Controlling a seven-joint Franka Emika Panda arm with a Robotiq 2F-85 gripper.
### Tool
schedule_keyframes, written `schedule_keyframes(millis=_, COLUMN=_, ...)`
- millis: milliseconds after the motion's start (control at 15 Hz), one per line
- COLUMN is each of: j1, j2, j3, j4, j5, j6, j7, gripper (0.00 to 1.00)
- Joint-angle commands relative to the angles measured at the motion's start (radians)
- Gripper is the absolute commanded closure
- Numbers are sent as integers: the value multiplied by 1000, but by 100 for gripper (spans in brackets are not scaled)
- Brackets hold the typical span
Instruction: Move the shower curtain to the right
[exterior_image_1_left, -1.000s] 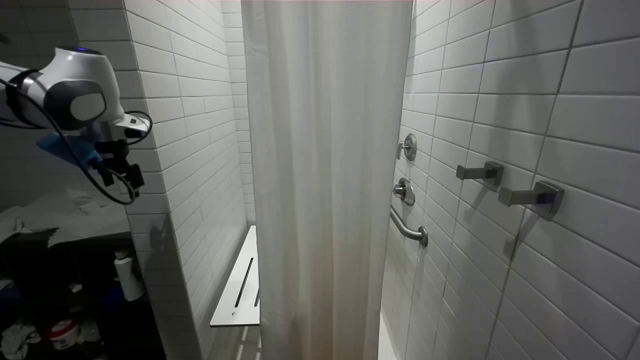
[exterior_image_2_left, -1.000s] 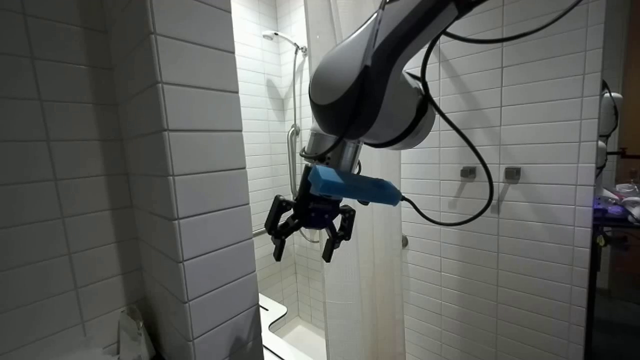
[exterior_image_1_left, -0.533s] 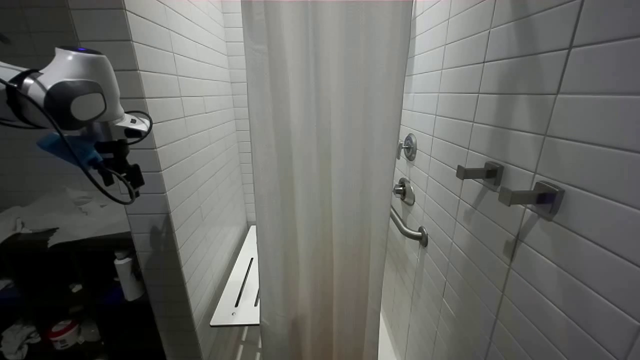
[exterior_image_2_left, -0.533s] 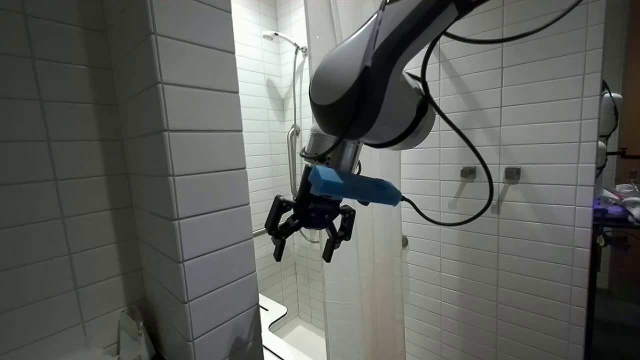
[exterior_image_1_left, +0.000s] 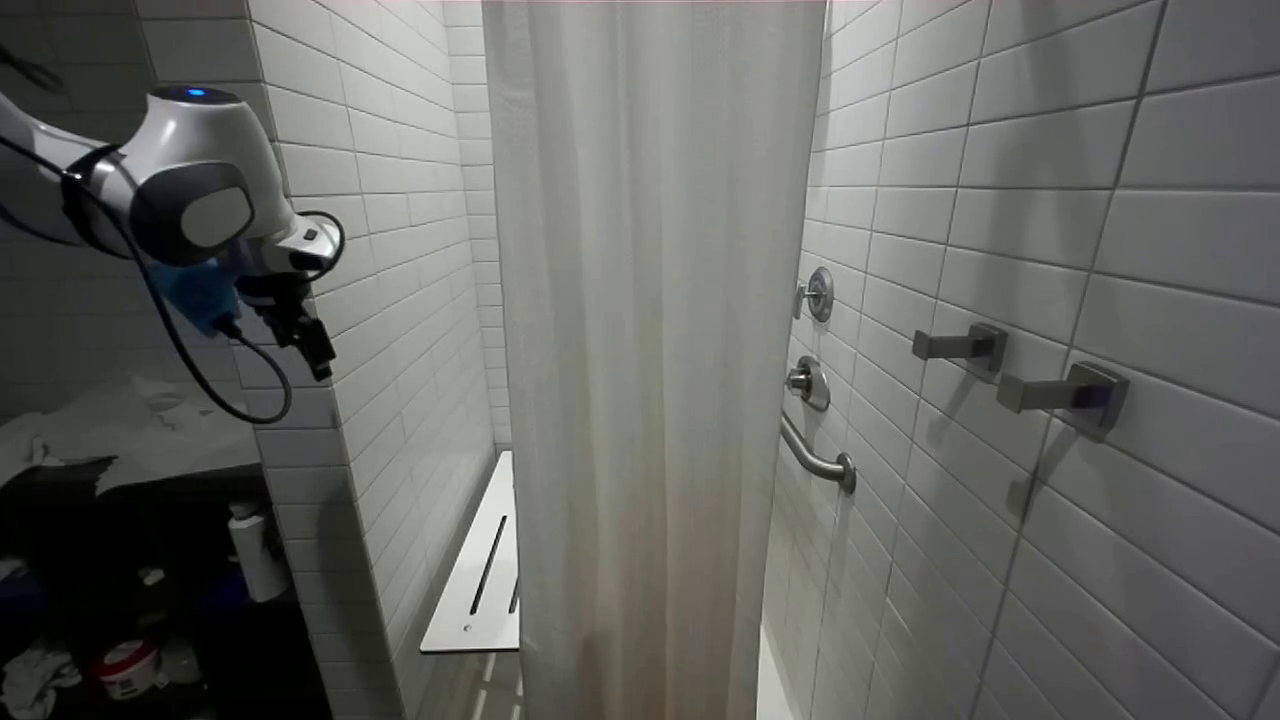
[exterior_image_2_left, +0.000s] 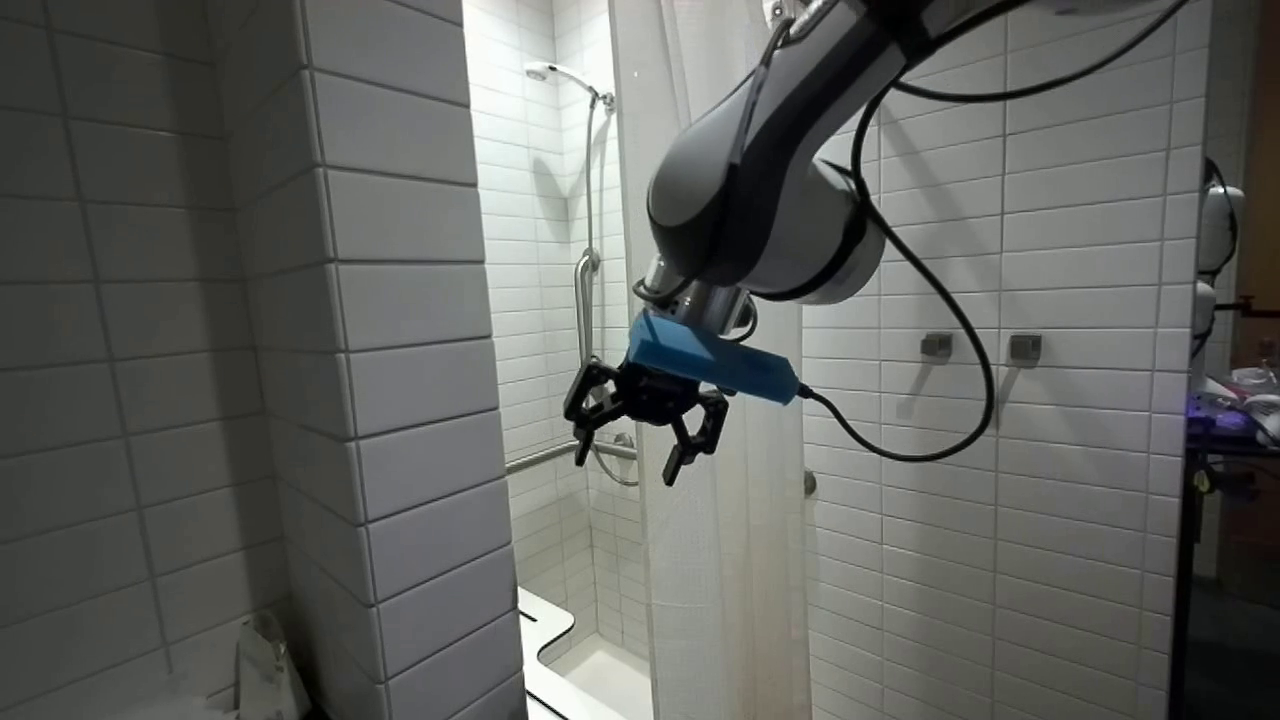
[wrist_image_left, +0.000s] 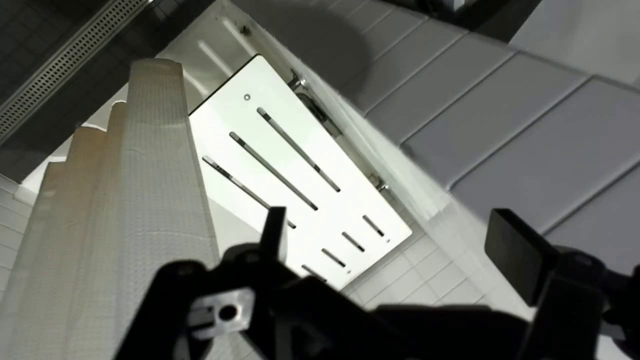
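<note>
Shower curtain (exterior_image_1_left: 650, 350), position: hangs upright, long axis vertical, in front of the bench (wrist_image_left: 300, 172) and hiding its right-hand part in an exterior view. I use the bench as the reference for every position.

Claw (exterior_image_1_left: 320, 366), state: spread wide, nothing between the fingers (wrist_image_left: 517, 255). In the same exterior view I read it above the bench and to its left, apart from the curtain.

Governing relation: curtain and claw lie on opposite sides of the bench's visible part, curtain right, claw left. A rightward sweep therefore starts from the correct side. I judge this to be the approach step, contact not yet made. Next, I should bring the claw across above the bench to meet the curtain's near edge. Caution: depth is hard to judge, and the loose curtain may slip past a finger.
</note>
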Motion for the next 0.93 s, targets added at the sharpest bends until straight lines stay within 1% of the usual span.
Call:
schedule_keyframes(millis=0, j1=-60, j2=6, j3=-31, j4=-24, j5=8, j6=101, j7=78, gripper=0)
schedule_keyframes(millis=133, j1=-103, j2=17, j3=-32, j4=-37, j5=-35, j6=195, j7=95, gripper=0)
schedule_keyframes(millis=267, j1=-132, j2=30, j3=-31, j4=-37, j5=-75, j6=257, j7=77, gripper=0)
schedule_keyframes(millis=333, j1=-163, j2=37, j3=-13, j4=-36, j5=-117, j6=288, j7=92, gripper=0)
schedule_keyframes(millis=467, j1=-244, j2=54, j3=26, j4=-30, j5=-238, j6=347, j7=157, gripper=0)
schedule_keyframes(millis=600, j1=-357, j2=57, j3=84, j4=-23, j5=-387, j6=384, j7=253, gripper=0)
schedule_keyframes(millis=733, j1=-465, j2=43, j3=142, j4=-11, j5=-512, j6=383, j7=337, gripper=0)
schedule_keyframes(millis=867, j1=-539, j2=30, j3=187, j4=7, j5=-600, j6=361, j7=402, gripper=0)
